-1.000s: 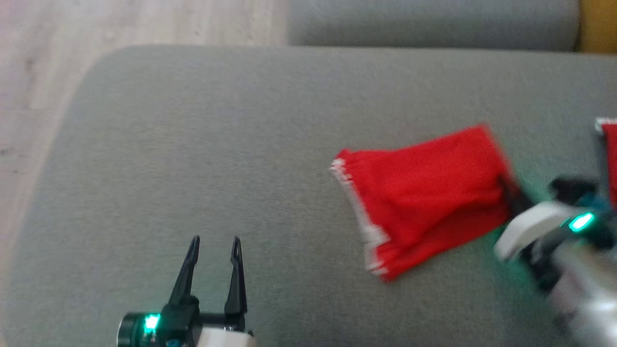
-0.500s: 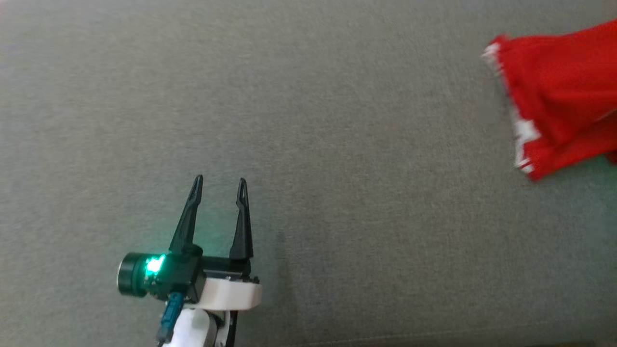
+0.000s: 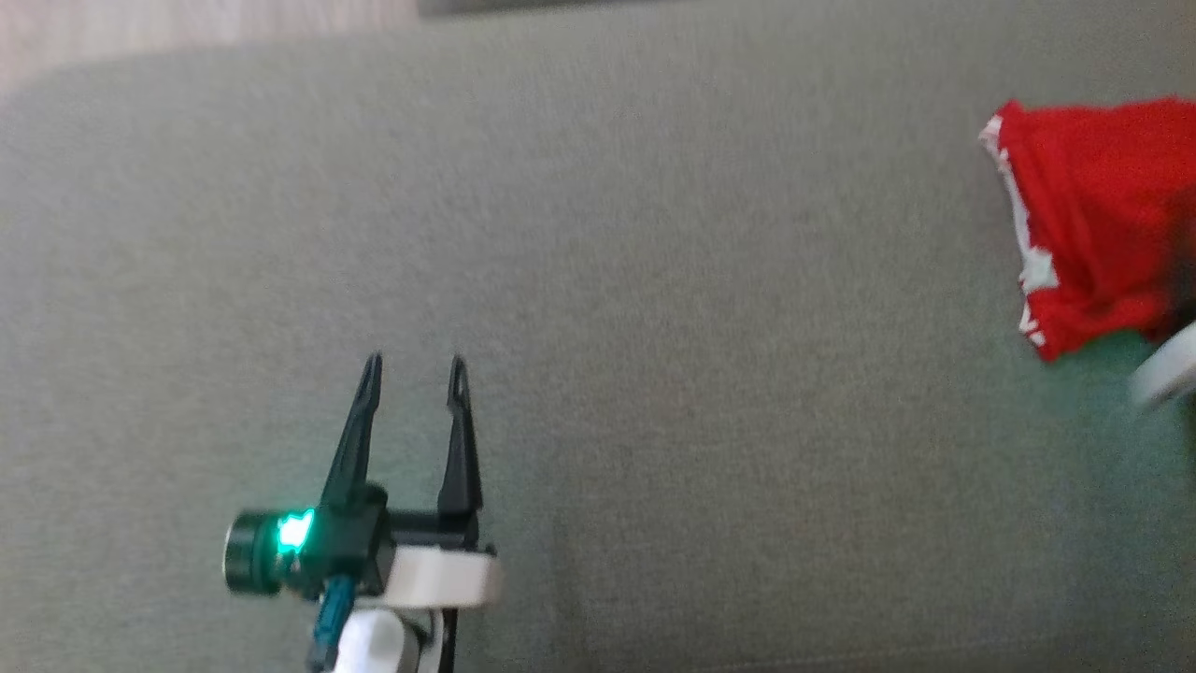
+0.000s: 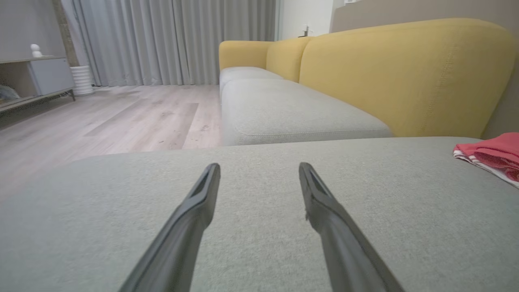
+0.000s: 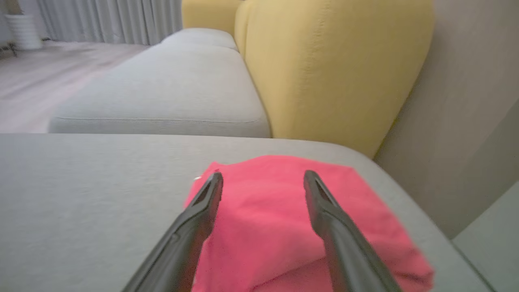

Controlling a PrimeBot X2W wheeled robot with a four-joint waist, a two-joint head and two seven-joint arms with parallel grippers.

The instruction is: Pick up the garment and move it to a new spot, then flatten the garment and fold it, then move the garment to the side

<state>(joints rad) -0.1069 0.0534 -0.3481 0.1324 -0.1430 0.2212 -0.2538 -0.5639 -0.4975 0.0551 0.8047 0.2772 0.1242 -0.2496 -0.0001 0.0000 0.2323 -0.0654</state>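
Note:
The garment (image 3: 1093, 224) is red with white trim and lies folded on the grey cushion (image 3: 654, 327), at the right edge of the head view. It shows at the far right in the left wrist view as a red garment (image 4: 492, 154). My right gripper (image 5: 261, 176) stands open just above the garment (image 5: 275, 227), with nothing pinched between its fingers. A pale blur of my right arm (image 3: 1166, 374) sits beside the garment's near corner. My left gripper (image 3: 414, 360) is open and empty over bare cushion at the lower left, far from the garment; its fingers (image 4: 202, 202) are spread wide.
A yellow backrest (image 5: 332, 69) rises behind the cushion, with a wall (image 5: 466, 121) to its right. A second grey seat (image 4: 284, 109) lies beyond the cushion's far edge. Wood floor (image 4: 101, 117) lies off the cushion's left side, with curtains (image 4: 170, 40) and a low cabinet (image 4: 36, 77) farther back.
My right gripper, shut at the garment's right edge a second ago, now stands open above it. The head camera has swung, shifting the whole picture. My left gripper stays open.

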